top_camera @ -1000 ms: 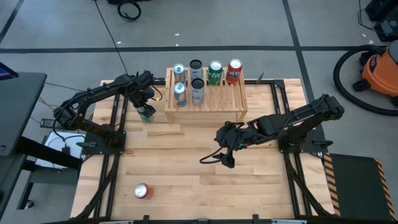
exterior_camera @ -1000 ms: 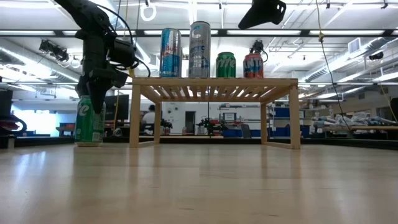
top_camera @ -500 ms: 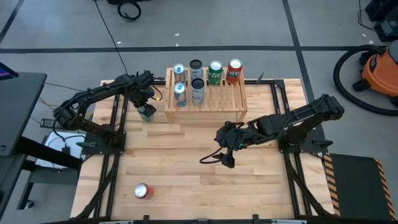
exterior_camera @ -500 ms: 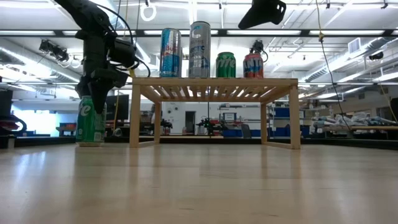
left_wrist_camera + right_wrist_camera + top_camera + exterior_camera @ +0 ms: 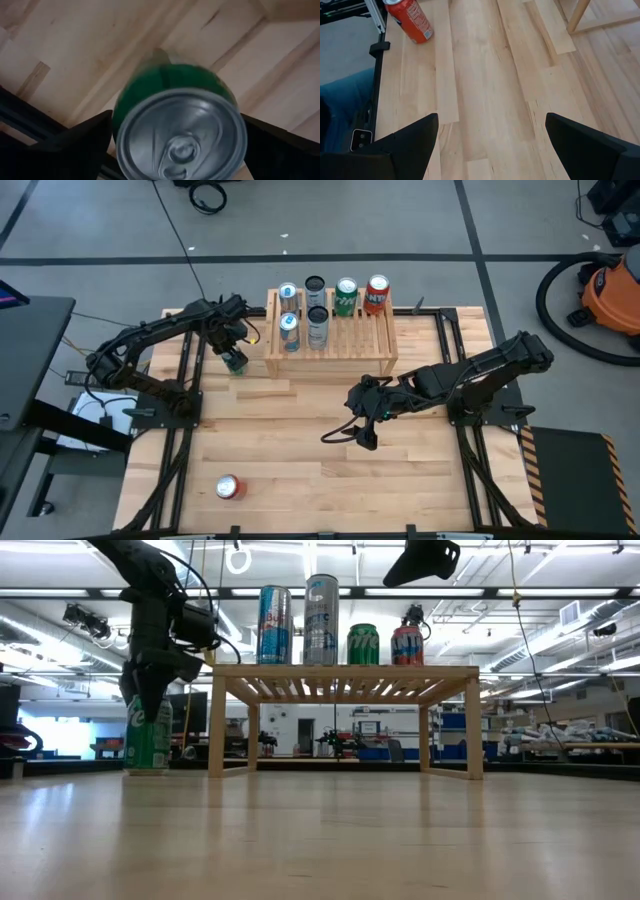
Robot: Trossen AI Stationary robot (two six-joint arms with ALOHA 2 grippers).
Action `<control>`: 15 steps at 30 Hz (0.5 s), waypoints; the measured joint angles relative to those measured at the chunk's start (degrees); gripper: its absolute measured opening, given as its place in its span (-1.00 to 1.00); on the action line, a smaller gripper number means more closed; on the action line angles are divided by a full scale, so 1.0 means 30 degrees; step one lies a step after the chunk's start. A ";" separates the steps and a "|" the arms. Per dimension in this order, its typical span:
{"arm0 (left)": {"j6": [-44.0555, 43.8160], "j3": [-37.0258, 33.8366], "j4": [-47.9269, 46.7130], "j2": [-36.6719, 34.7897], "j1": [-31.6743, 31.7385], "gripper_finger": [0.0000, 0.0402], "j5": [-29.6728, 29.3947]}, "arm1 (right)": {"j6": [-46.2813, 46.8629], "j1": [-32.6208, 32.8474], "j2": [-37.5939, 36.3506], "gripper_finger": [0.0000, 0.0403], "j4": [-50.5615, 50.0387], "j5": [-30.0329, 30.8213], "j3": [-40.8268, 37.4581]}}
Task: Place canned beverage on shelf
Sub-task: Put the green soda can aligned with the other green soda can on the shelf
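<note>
A green can [image 5: 148, 740] stands upright just left of the light-wood shelf [image 5: 345, 675], which also shows in the high view [image 5: 335, 345]. My left gripper [image 5: 150, 700] comes down over the can and is open around it. The can's silver top [image 5: 182, 135] shows between the fingers in the left wrist view. Several cans stand on the shelf's slatted top [image 5: 330, 305]. My right gripper [image 5: 365, 438] hangs open and empty over the middle of the table. A red can [image 5: 229, 487] stands upright near the table's front left. My left gripper has the green can's upper part between its two open fingers, one on each side just below the rim. The fingers come from above, pointing down. The can stays upright. Its base [image 5: 148, 770] rests on the table.
The shelf's left side board [image 5: 270, 340] stands close beside the green can. The right half of the shelf's front row [image 5: 365, 340] is bare slats. The red can also shows in the right wrist view [image 5: 410, 20]. Open tabletop lies in front of the shelf.
My left gripper has crept a little toward the shelf with the green can, which stays upright.
</note>
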 joint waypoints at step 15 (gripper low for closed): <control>0.0285 -0.0014 0.0412 0.0036 0.0000 0.96 0.0055 | 0.0000 0.0000 -0.0001 0.88 0.0000 0.0000 0.0000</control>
